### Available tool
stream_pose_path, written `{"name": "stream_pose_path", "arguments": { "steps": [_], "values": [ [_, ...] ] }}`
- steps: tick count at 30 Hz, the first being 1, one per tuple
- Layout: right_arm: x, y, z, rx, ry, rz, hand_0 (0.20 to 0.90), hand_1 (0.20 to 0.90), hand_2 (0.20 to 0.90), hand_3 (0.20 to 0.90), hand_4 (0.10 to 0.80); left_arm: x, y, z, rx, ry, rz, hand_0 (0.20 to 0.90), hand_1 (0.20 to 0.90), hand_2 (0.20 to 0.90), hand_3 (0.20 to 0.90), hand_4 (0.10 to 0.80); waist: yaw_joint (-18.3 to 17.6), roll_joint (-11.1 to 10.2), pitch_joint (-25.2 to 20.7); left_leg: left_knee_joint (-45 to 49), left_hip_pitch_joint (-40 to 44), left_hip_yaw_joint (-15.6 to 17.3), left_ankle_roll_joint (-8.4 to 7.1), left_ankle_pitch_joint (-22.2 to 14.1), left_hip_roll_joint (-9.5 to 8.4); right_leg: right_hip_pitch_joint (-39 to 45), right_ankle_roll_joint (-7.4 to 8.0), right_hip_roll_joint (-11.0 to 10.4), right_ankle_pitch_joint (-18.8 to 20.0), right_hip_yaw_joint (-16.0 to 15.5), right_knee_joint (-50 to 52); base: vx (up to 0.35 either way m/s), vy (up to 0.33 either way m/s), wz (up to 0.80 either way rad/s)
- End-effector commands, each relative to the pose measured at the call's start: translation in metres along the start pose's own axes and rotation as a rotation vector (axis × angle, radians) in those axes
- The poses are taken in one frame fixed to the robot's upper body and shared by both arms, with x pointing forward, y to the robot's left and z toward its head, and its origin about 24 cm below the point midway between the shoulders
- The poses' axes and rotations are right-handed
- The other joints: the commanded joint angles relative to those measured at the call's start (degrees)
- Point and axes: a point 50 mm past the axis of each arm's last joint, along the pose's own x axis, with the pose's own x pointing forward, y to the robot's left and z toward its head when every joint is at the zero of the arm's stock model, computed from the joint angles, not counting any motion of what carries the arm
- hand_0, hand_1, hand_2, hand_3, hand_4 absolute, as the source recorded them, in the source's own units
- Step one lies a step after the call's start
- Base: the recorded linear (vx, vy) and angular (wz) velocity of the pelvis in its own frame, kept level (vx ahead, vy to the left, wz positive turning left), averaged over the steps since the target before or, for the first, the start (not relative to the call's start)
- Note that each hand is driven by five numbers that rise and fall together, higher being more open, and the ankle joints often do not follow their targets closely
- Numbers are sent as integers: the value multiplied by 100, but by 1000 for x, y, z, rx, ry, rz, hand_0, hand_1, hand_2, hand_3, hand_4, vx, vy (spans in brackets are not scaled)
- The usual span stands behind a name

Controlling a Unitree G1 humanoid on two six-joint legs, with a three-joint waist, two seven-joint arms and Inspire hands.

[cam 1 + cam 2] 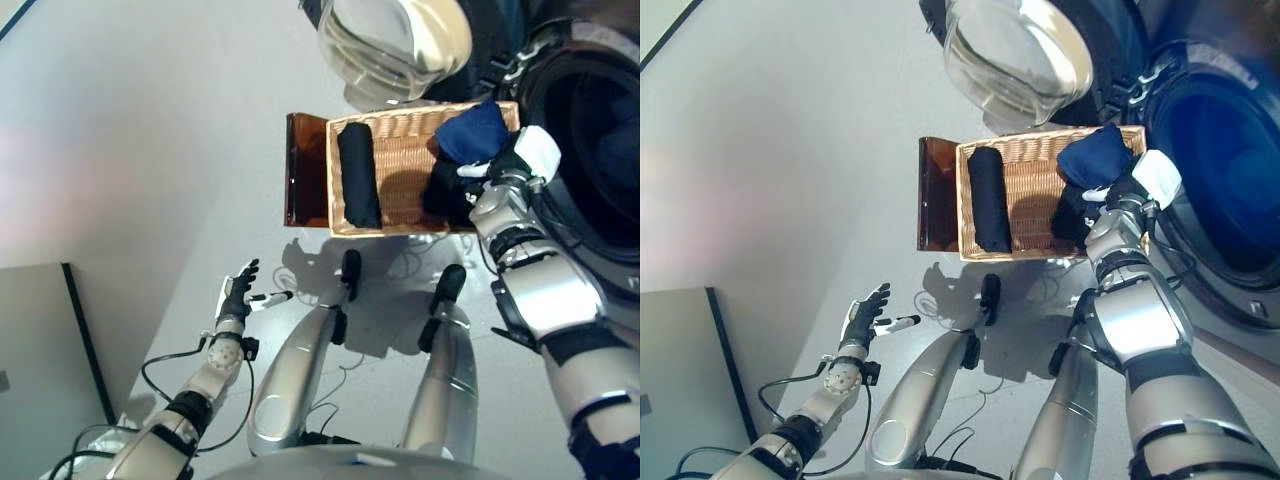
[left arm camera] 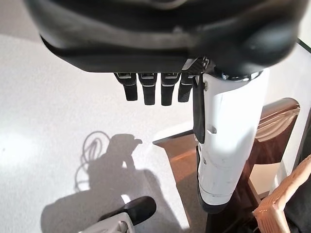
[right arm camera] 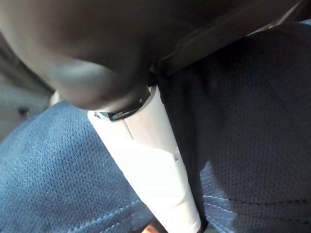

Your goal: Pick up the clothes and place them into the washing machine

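Observation:
A wicker basket (image 1: 400, 228) rests on a brown wooden stand in front of me. A rolled black cloth (image 1: 358, 175) lies at its left end. At its right end a bunched blue cloth (image 1: 472, 133) rises above the rim, over another dark cloth (image 1: 445, 190). My right hand (image 1: 503, 168) is in that end, shut on the blue cloth. In the right wrist view its white-covered thumb (image 3: 155, 165) presses into the blue mesh cloth (image 3: 58, 170); its fingers are hidden. My left hand (image 1: 237, 295) hovers open over the floor at lower left, holding nothing.
The washing machine's dark drum opening (image 1: 600, 130) is just right of the basket. Its glass door (image 1: 395, 40) hangs open behind the basket. The brown wooden stand sticks out at the basket's left side. A grey panel (image 1: 40, 350) sits at lower left.

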Motion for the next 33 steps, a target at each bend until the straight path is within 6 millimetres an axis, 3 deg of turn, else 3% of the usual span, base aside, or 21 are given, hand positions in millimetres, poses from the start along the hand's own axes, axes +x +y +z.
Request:
{"name": "stream_pose_path", "arguments": {
  "steps": [1,7,9,10,12,20,29,32,33],
  "values": [
    [7,-24,21,235,-97,-134,200,200,200,200,300,-11,21,-30,51,93,73,900,900,900,900,800,-137,-61,-398,131,-101,62,-463,-427,37,403,-18,0,-104,5,-334,33,0,-14],
    [-7,1,1,594,31,-68,200,200,200,200,300,-19,23,-47,58,163,82,900,900,900,900,800,-301,-126,-554,-36,292,162,-458,-449,51,757,1,78,-33,93,-645,39,2,-15],
    [-9,5,1,637,32,-51,200,200,200,200,300,-20,23,-48,56,170,82,900,900,900,900,800,-313,-133,-568,-45,326,183,-455,-456,52,778,3,86,-24,112,-662,28,-1,-19],
    [-14,12,-3,772,82,-42,200,200,200,200,300,-21,23,-50,54,174,86,900,900,900,900,800,-334,-132,-584,-38,354,212,-453,-474,49,813,4,87,-17,132,-690,35,2,-21],
    [-20,23,-9,880,133,-9,200,200,200,200,300,-22,24,-52,53,184,91,900,900,900,900,800,-383,-120,-637,-39,421,240,-437,-506,51,836,3,109,-23,183,-710,34,7,-8],
    [-26,33,-16,1154,235,13,200,200,200,200,300,-24,21,-52,45,178,77,900,900,900,900,800,-394,-15,-727,-14,410,275,-426,-567,57,795,-14,128,-63,234,-718,26,2,-9],
    [-17,15,0,1466,252,-70,200,200,200,200,300,-25,15,-52,26,183,58,900,900,900,900,800,-360,119,-676,147,203,288,-423,-644,34,580,-35,110,-164,289,-521,13,7,0],
    [-7,-5,5,1553,226,-116,200,200,200,200,300,-23,14,-47,3,154,53,900,900,900,900,800,-303,218,-637,219,59,279,-445,-650,26,452,-41,75,-207,255,-431,0,0,0],
    [2,-23,11,1617,194,-162,200,200,200,200,300,-22,15,-45,1,144,53,900,900,900,900,800,-267,259,-611,247,-14,261,-459,-639,41,386,-53,88,-242,242,-370,0,0,0]
  ]
}}
